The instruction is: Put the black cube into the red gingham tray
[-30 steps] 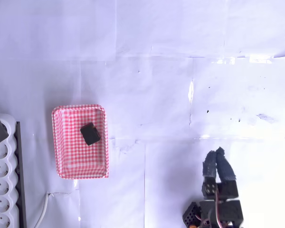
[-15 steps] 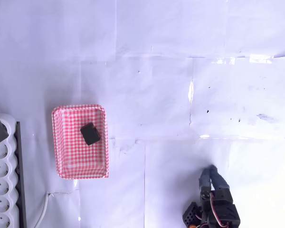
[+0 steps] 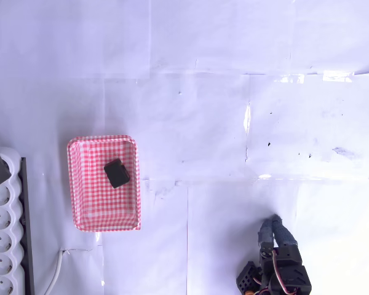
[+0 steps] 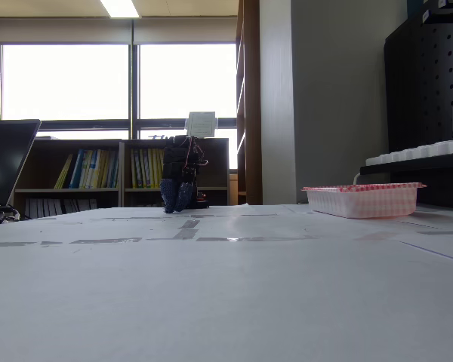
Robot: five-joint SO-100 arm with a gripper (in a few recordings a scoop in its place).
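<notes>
The black cube (image 3: 116, 173) lies inside the red gingham tray (image 3: 81, 203), in its upper half in the overhead view. In the fixed view the tray (image 4: 361, 200) stands at the right, and its wall hides the cube. My gripper (image 3: 274, 222) sits far from the tray at the lower right of the overhead view, folded back close to the arm's base, fingers together with nothing between them. In the fixed view the gripper (image 4: 177, 202) hangs low over the far side of the table, pointing down.
A white power strip (image 3: 3, 239) lies along the left edge beside the tray, with a white cable (image 3: 56, 270) below it. Taped white paper (image 3: 190, 110) covers the table. A laptop (image 4: 4, 162) stands at the left in the fixed view.
The gripper pulled back toward the arm's base over the first half second and its fingers closed together; since then it has held still. Cube and tray have not moved.
</notes>
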